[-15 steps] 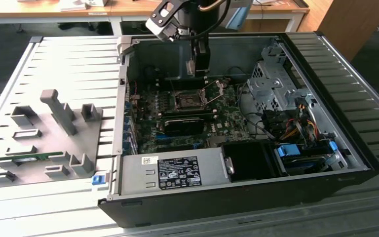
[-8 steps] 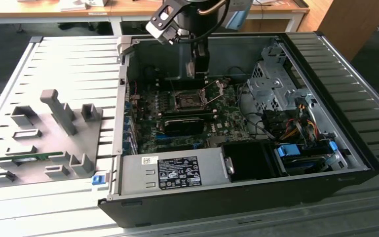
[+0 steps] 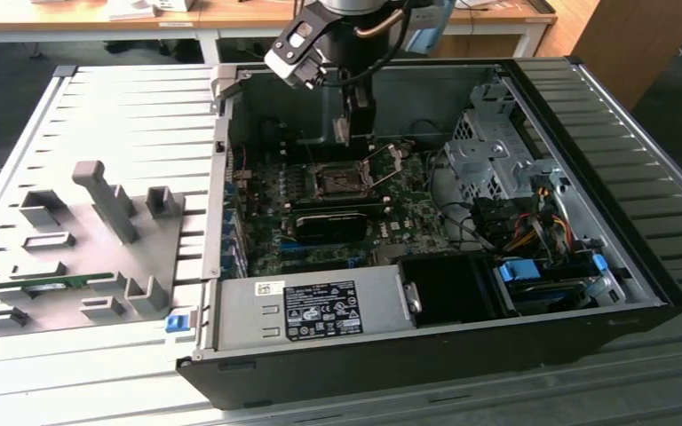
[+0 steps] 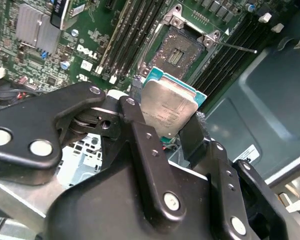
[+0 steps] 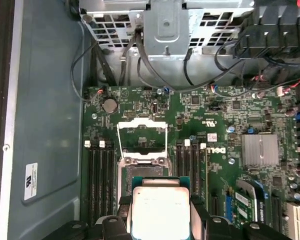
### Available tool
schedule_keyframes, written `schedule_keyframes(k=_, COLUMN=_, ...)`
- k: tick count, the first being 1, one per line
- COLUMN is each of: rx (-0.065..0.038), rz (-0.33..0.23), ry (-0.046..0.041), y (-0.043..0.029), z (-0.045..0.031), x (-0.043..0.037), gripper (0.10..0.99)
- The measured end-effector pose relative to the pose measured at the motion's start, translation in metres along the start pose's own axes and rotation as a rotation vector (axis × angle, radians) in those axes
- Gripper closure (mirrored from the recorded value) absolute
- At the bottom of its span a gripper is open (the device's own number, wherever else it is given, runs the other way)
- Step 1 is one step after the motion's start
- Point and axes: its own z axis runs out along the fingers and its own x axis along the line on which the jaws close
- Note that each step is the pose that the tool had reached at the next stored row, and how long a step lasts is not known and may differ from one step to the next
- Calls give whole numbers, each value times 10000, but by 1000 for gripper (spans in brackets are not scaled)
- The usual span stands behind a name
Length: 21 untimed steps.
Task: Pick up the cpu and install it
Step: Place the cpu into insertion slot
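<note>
- Exterior view: you see the gripper [image 3: 346, 133] lowered inside the open computer case [image 3: 216, 177], which lies on the slatted table [image 3: 625, 115].
  - It hangs over the motherboard [image 3: 407, 217], just above the socket [image 3: 338, 182] near the board's middle.
  - A thin pale edge between the fingers reads as the cpu [image 3: 343, 130], held on edge and clear of the board.
  - The grey fixture plate [image 3: 81, 222] sits on the table outside the case, by the table's edge at the exterior view's left, well apart from the gripper.
- Second wrist view: note the gripper [image 4: 164, 119] clamped on the cpu [image 4: 170, 105].
  - The two black fingers [image 4: 135, 125] press on opposite side edges of the chip.
  - Its silver top faces the camera, and the greenish rim shows at the end away from the palm.
  - That free end juts past the fingertips toward the socket [image 4: 182, 50]. The socket's load frame [image 4: 177, 17] is swung open.
  - The chip is not touching the socket.
  - Memory slots [image 4: 135, 30] flank the socket on both sides.
- First wrist view: the cpu [image 5: 161, 210] sits between the fingers [image 5: 197, 212] of the closed gripper [image 5: 161, 216].
  - It partly covers the socket [image 5: 142, 172] on the motherboard [image 5: 215, 115].
  - The load frame [image 5: 142, 137] stands open beyond it.
  - A heatsink [image 5: 260, 149] lies well to one side.
</note>
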Motion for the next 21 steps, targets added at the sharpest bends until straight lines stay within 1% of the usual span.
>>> schedule_keyframes(k=5, rx=4, rz=-121, ry=12, y=-8, z=92, x=21, gripper=545)
schedule_keyframes(k=16, rx=6, rz=-152, ry=15, y=-28, z=289, x=72, gripper=545)
schedule_keyframes(k=21, rx=6, rz=-182, ry=20, y=-38, z=383, x=119, gripper=545)
